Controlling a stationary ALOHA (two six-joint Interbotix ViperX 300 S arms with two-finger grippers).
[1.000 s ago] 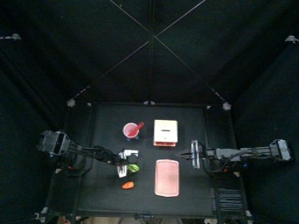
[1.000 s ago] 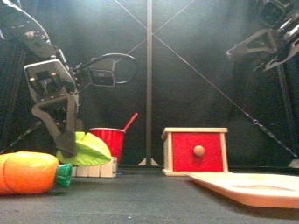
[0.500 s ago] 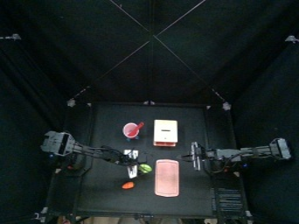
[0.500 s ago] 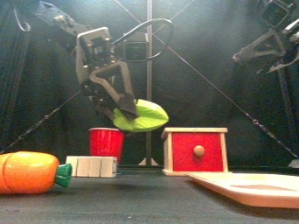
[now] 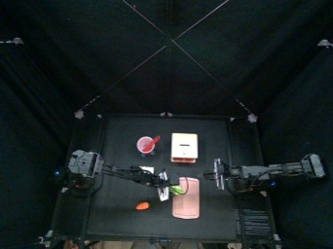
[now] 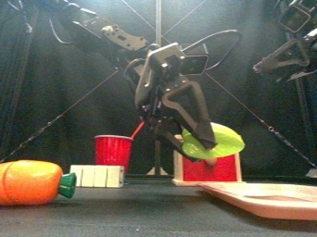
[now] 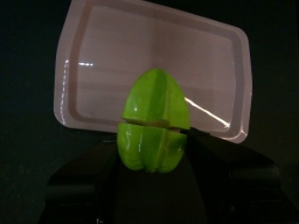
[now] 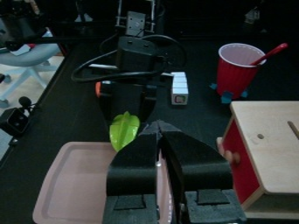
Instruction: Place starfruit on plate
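Front view showed the left gripper (image 6: 198,141) at frame centre clamping the starfruit (image 6: 217,138) between wide-set jaws above the plate (image 6: 266,197), lower right.

Dim black pen, light from above, glare streaks on the plate (image 7: 105,52), sharp wrist views

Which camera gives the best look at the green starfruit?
The left wrist view: the starfruit fills the middle, clamped in the left gripper. The front and right wrist views show it smaller, side-on. From above it is a speck.
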